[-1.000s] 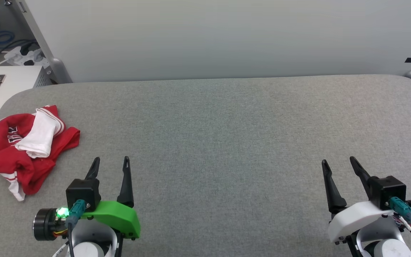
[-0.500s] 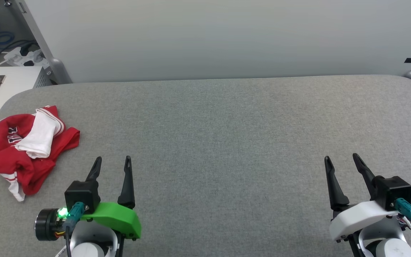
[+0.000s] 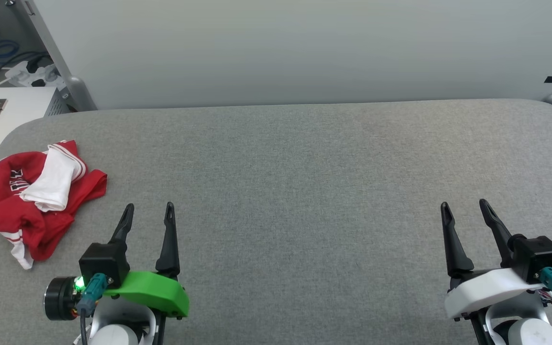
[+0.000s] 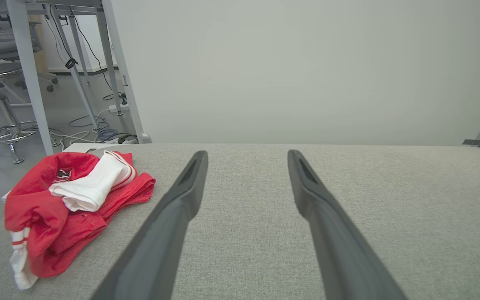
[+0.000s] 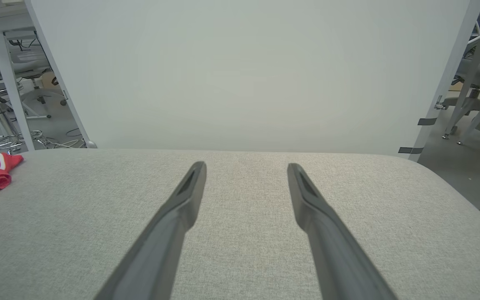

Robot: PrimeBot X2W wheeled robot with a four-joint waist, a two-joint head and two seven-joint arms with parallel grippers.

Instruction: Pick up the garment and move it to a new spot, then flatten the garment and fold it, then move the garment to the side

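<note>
The left hand [image 3: 149, 206], two long dark fingers on a green mount, sits low near the front of the grey fabric-covered desk [image 3: 304, 191]. Its fingers are spread apart and empty, pointing at the far edge. The right hand [image 3: 464, 204], on a white mount, mirrors that pose well apart from it, equally spread and empty. Left of the left hand, by the desk's left edge, lies the crumpled red jersey-style garment [image 3: 27, 218]. The heap is longest near-to-far, and a white sleeve [image 3: 51, 184] lies on top with its striped cuff farthest.
</note>
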